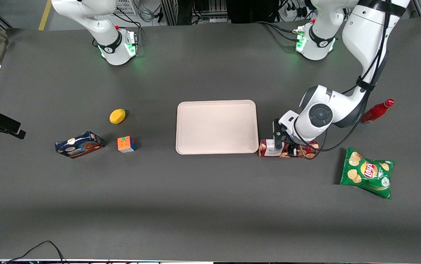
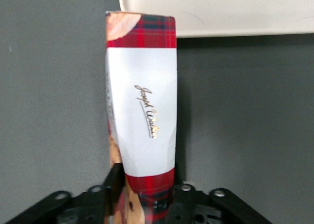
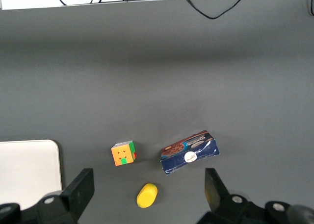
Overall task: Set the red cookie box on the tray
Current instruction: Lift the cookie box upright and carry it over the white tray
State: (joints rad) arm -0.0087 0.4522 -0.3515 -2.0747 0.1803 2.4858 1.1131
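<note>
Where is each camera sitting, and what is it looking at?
Front view: high up, facing both arms across the table; shows the tray, the gripper down at the red cookie box beside it.
Left wrist view: on the working arm, looking along the red cookie box toward the tray; gripper around it.
Right wrist view: on the parked arm, facing the Rubik's cube, blue cookie box, lemon.
All three share the tray.

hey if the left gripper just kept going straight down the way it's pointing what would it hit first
The red cookie box. The left gripper points down at the table with the box already between its fingers, apparently closed on it, beside the tray. Under the box is only the table.
</note>
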